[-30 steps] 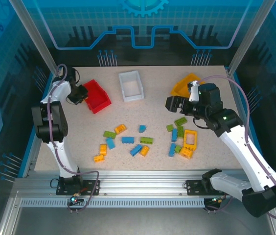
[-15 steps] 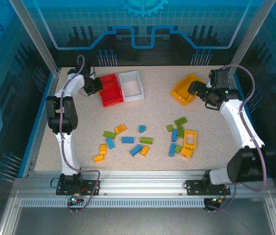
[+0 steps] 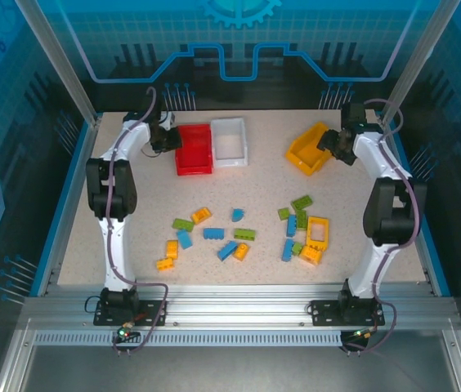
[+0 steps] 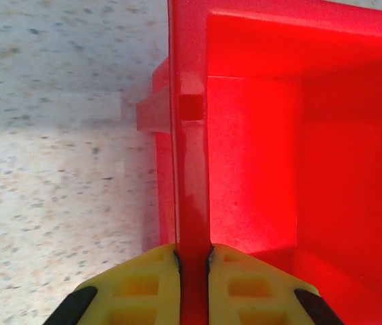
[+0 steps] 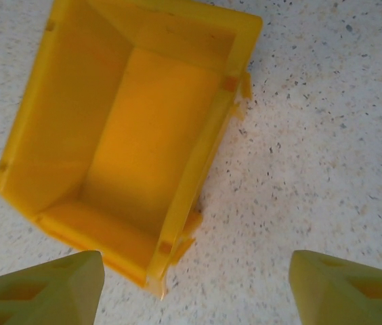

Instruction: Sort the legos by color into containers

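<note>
Seen from above, the bricks (image 3: 212, 233) lie scattered in the middle of the table (image 3: 149, 196) in blue, green and orange. I judge them light, hard little things best pinched across their flat sides. At the back the red bin (image 3: 194, 151) touches the white bin (image 3: 230, 140), and the yellow bin (image 3: 304, 155) sits askew to the right. At my left wrist, my left gripper (image 4: 192, 267) is clamped on the red bin's thin, stiff, glossy wall, which I'd expect to slip if tilted. At my right wrist, my right gripper (image 5: 198, 277) hangs spread wide and empty-handed over the yellow bin's near corner.
</note>
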